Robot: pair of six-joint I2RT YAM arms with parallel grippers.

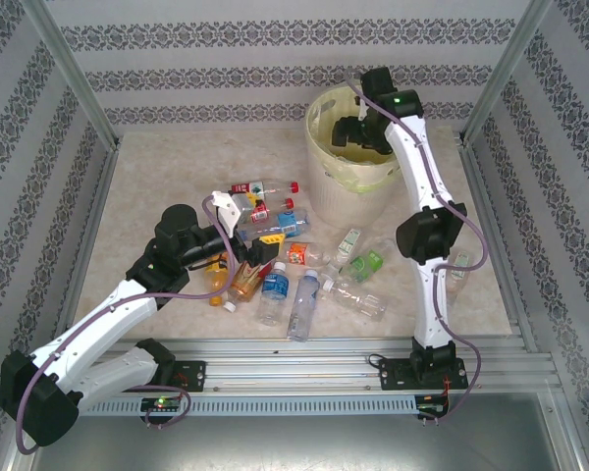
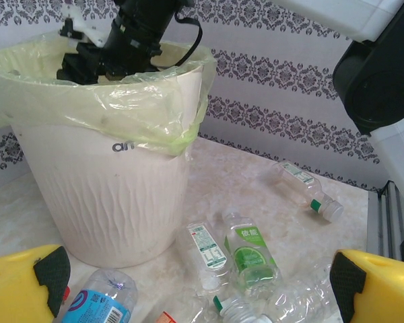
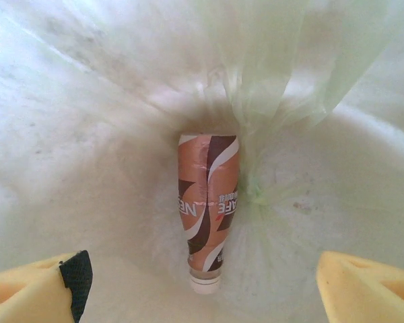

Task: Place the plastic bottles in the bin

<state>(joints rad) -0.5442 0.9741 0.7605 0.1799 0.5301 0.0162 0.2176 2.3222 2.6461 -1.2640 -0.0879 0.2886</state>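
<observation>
- Bin (image 1: 332, 201): pale-yellow bucket shape, lined with a yellowish plastic bag (image 2: 148, 108), stood upright toward the far right of the surface (image 1: 157, 177).
- Right claw (image 3: 198, 296): reached into the mouth of the bin from above; its yellow fingers are seen spread wide apart, with nothing gripped between them.
- Brown-labelled bottle (image 3: 209, 208): lodged at the bottom of the bin on the bag lining, white cap pointed toward the right claw's side of the right wrist view.
- Left claw (image 1: 265, 247): held over the left part of the bottle cluster, pointed toward the bin; its jaws are opened wide.
- Plastic bottles (image 1: 304, 299): laid on their sides on the surface, scattered in front of the bin between the two arms.
- Green-labelled bottle (image 2: 250, 254): laid near the foot of the bin.
- Blue-labelled bottle (image 2: 97, 303): laid just beside the bin's base.
- Clear bottle (image 2: 303, 188): green-capped, laid well apart from the others, toward the patterned wall.
</observation>
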